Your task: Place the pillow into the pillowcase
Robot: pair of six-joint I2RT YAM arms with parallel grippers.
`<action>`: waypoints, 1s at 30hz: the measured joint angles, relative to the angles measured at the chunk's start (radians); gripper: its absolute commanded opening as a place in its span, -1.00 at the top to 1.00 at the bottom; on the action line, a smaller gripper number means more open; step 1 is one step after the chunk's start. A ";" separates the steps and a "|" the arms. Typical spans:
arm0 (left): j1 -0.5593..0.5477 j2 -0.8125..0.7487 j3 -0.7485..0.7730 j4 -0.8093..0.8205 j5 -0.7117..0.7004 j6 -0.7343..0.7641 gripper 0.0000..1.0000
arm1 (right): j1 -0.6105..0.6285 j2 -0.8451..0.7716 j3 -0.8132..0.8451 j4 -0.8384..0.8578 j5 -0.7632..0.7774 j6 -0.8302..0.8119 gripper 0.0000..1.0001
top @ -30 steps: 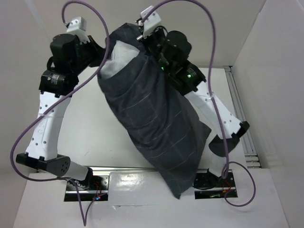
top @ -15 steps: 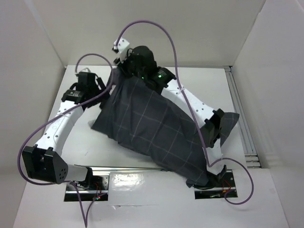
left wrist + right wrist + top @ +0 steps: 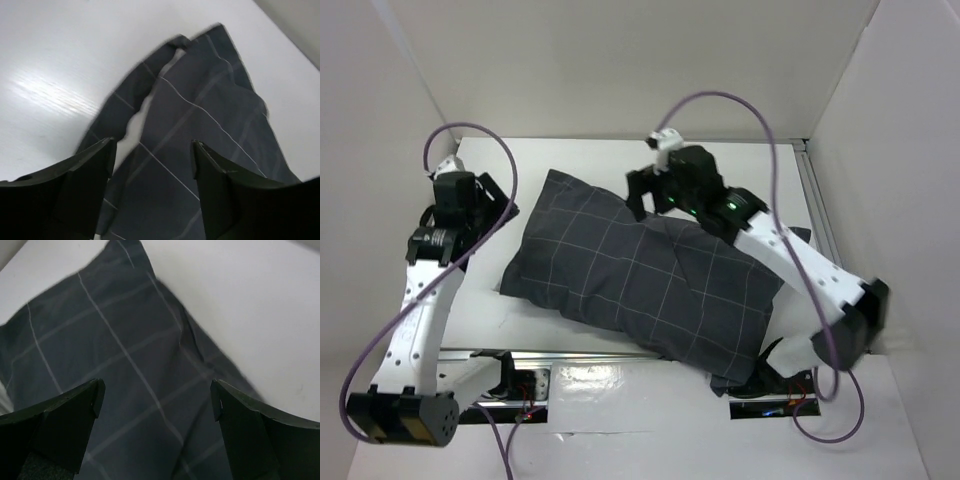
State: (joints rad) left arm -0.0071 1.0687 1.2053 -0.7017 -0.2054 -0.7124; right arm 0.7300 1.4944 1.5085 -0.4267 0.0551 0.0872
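The pillowcase, dark grey with a pale grid, lies flat and puffed across the middle of the table. The pillow is hidden; no white cushion shows clearly. My left gripper hovers open over the case's left end, whose loose flap edge lies ahead of the fingers; nothing sits between them. The left gripper looks down on grid cloth. My right gripper hangs open over the case's far edge. In the right wrist view the right gripper stands wide apart above the cloth, holding nothing.
White walls box in the table on the left, back and right. A metal rail runs along the near edge by the arm bases, and another rail runs along the right side. Purple cables loop above both arms.
Both grippers have opened and let go of the pillowcase. It has dropped from hanging upright to lying on the table. Both arms have come down and moved apart.
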 measured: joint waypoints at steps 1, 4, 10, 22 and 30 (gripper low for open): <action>-0.014 -0.034 -0.043 0.032 0.034 0.006 -0.43 | -0.011 -0.074 -0.073 -0.017 0.000 0.036 -1.00; -0.095 -0.076 -0.151 0.106 0.125 0.022 -0.35 | -0.010 -0.232 -0.212 -0.104 -0.009 0.141 -1.00; -0.307 0.110 -0.207 0.163 0.137 0.033 -0.22 | 0.017 -0.278 -0.343 -0.327 -0.008 0.337 -1.00; -0.422 0.431 -0.117 0.202 -0.039 -0.041 1.00 | -0.076 0.072 -0.328 -0.195 0.080 0.408 -1.00; -0.353 0.596 0.044 0.239 -0.135 -0.115 1.00 | -0.310 0.301 -0.086 0.142 -0.040 0.239 -1.00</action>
State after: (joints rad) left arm -0.3603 1.6646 1.2491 -0.4625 -0.3408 -0.8276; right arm 0.4198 1.7958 1.4223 -0.2844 0.0151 0.3264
